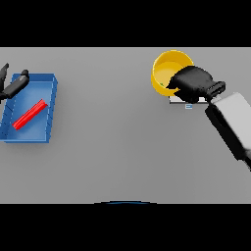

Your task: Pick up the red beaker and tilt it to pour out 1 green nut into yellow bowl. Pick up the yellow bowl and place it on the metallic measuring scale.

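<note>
Yellow round bowl (166, 66) sits far right, over the flat metallic measuring scale (182, 102), which peeks out on its near side. The right hand (192, 83) curls round the bowl's near rim. The long red beaker (29, 114) lies slanted in a blue tray (53, 93) at left, beside the left hand (13, 84), fingers straight. No writing can be read.

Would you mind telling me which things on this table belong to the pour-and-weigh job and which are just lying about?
Belonging to the job:
- yellow bowl, held at its rim by the right hand
- metallic scale, mostly hidden under that hand
- red beaker, lying on its side in the tray

Just lying about:
- blue tray
- left hand, idle over the tray's far corner
</note>
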Controlling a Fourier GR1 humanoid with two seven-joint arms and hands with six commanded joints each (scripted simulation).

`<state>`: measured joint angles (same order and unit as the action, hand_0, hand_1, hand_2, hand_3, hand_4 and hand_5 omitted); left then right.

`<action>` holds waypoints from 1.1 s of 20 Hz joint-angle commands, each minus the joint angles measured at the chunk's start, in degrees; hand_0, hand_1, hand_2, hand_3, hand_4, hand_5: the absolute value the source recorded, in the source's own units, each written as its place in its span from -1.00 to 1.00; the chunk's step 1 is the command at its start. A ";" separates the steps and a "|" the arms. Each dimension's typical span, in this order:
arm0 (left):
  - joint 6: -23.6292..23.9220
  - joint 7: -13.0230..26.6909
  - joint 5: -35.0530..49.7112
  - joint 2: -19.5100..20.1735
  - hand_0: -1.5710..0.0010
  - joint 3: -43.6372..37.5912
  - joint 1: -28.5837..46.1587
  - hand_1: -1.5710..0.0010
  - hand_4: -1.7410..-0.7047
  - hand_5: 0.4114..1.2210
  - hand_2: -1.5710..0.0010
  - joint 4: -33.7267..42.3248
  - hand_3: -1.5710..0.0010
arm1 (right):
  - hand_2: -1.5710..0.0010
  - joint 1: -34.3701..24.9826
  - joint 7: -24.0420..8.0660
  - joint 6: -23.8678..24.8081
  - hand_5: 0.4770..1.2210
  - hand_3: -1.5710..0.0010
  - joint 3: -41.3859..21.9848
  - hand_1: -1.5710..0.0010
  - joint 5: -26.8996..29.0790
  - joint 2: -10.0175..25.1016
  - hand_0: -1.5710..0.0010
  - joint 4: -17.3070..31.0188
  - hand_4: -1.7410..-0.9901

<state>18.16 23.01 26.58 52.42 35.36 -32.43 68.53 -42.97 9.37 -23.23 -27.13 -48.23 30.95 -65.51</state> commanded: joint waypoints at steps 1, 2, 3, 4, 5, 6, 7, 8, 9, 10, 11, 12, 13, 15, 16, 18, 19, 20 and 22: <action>0.00 0.35 0.11 0.31 1.00 -0.16 -0.05 1.00 0.94 -0.21 1.00 0.10 1.00 | -0.96 -0.19 1.10 1.40 1.00 -0.46 0.34 -1.00 -0.33 0.27 -1.00 1.74 -1.00; -0.06 -0.11 0.21 0.52 1.00 -0.18 0.43 1.00 0.93 -0.20 1.00 0.48 1.00 | -0.97 -0.59 1.51 2.61 1.00 -0.46 0.60 -1.00 -0.74 0.33 -1.00 3.80 -1.00; 0.15 0.85 0.18 0.72 1.00 -0.12 0.15 1.00 0.94 -0.19 1.00 0.85 1.00 | -0.97 -1.04 0.75 3.22 1.00 -0.46 1.14 -1.00 -0.84 0.07 -1.00 5.55 -1.00; -0.08 1.19 -0.03 0.88 1.00 -0.01 -0.12 1.00 0.95 -0.20 1.00 0.54 1.00 | -0.96 -1.76 0.80 3.72 1.00 -0.46 1.34 -1.00 -1.20 0.06 -1.00 7.55 -1.00; -0.38 1.28 -0.37 1.16 1.00 0.20 -0.20 1.00 0.96 -0.20 1.00 0.49 1.00 | -0.96 -1.49 1.34 4.43 1.00 -0.46 1.87 -1.00 -1.01 0.32 -1.00 9.15 -1.00; -0.59 1.08 -0.29 1.32 1.00 0.17 0.04 1.00 0.97 -0.21 1.00 0.56 1.00 | -0.93 -1.65 1.36 5.39 1.00 -0.47 2.06 -1.00 -1.28 0.11 -1.00 10.98 -1.00; -0.43 1.51 -0.25 1.11 1.00 0.38 -0.02 1.00 0.97 -0.22 1.00 1.11 1.00 | -0.91 -1.82 1.15 6.10 1.00 -0.49 2.41 -1.00 -1.25 -0.31 -1.00 12.43 -1.00; -0.09 1.57 -0.27 0.83 1.00 0.58 0.32 1.00 0.97 -0.24 1.00 1.36 1.00 | -0.89 -2.23 2.12 7.22 1.00 -0.52 2.67 -1.00 -1.38 -0.70 -1.00 14.79 -1.00; -0.39 1.49 -0.01 1.02 1.00 0.18 0.20 1.00 0.97 -0.24 1.00 0.82 1.00 | -0.88 -2.75 2.26 8.10 1.00 -0.57 2.96 -1.00 -1.58 -1.05 -1.00 16.83 -1.00; -0.06 1.62 -0.01 0.96 1.00 0.23 0.12 1.00 0.96 -0.25 1.00 1.43 1.00 | -0.86 -3.19 2.39 8.30 1.00 -0.61 3.23 -1.00 -1.55 -1.29 -1.00 18.58 -1.00; -0.48 1.67 0.09 0.98 1.00 0.05 -0.04 1.00 0.96 -0.25 1.00 0.51 1.00 | -0.85 -3.48 2.71 8.57 1.00 -0.65 3.51 -1.00 -1.43 -1.48 -1.00 20.00 -1.00; -0.13 1.58 -0.12 0.87 1.00 0.25 0.23 1.00 0.96 -0.26 1.00 0.81 1.00 | -0.83 -3.96 2.79 8.30 1.00 -0.68 3.91 -1.00 -1.06 -1.77 -1.00 21.23 -1.00; -0.17 1.29 -0.32 0.30 1.00 0.50 0.17 1.00 0.96 -0.26 1.00 0.34 1.00 | -0.82 -4.29 2.80 8.55 1.00 -0.69 4.08 -1.00 -1.07 -2.09 -1.00 22.50 -1.00; -0.56 0.86 -0.20 0.87 1.00 0.41 0.81 1.00 0.96 -0.26 1.00 0.60 1.00 | -0.79 -4.27 3.32 9.12 1.00 -0.75 4.43 -1.00 -0.78 -2.66 -0.99 24.66 -1.00; -0.76 0.37 0.24 0.67 1.00 0.05 0.78 1.00 0.95 -0.25 1.00 0.32 1.00 | -0.77 -4.92 3.93 9.15 1.00 -0.79 4.80 -1.00 -0.55 -2.97 -0.97 26.22 -1.00; -0.47 1.27 -0.15 0.68 1.00 0.16 -0.21 1.00 0.96 -0.26 1.00 0.28 1.00 | -0.74 -5.03 3.24 8.48 1.00 -0.87 5.00 -1.00 -0.13 -3.61 -0.87 27.18 -1.00; -0.66 1.44 -0.10 0.84 1.00 0.22 -0.06 1.00 0.96 -0.26 1.00 0.34 1.00 | -0.74 -5.32 4.06 8.70 1.00 -0.89 4.88 -1.00 -0.20 -3.85 -0.80 27.97 -1.00; -0.45 1.50 -0.43 0.94 1.00 0.48 0.13 1.00 0.96 -0.25 1.00 0.59 1.00 | -0.75 -5.48 4.27 8.44 1.00 -0.82 5.01 -1.00 -0.01 -3.83 -0.79 28.35 -1.00; -0.14 1.67 -0.52 0.83 1.00 0.48 0.12 1.00 0.95 -0.25 1.00 0.54 1.00 | -0.81 -5.58 4.03 7.49 1.00 -0.53 5.36 -0.86 0.54 -3.63 -0.70 28.59 -1.00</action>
<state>18.03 24.69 26.05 53.25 35.84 -32.31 69.06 -48.54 13.44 -15.76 -21.78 -47.68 27.31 -36.91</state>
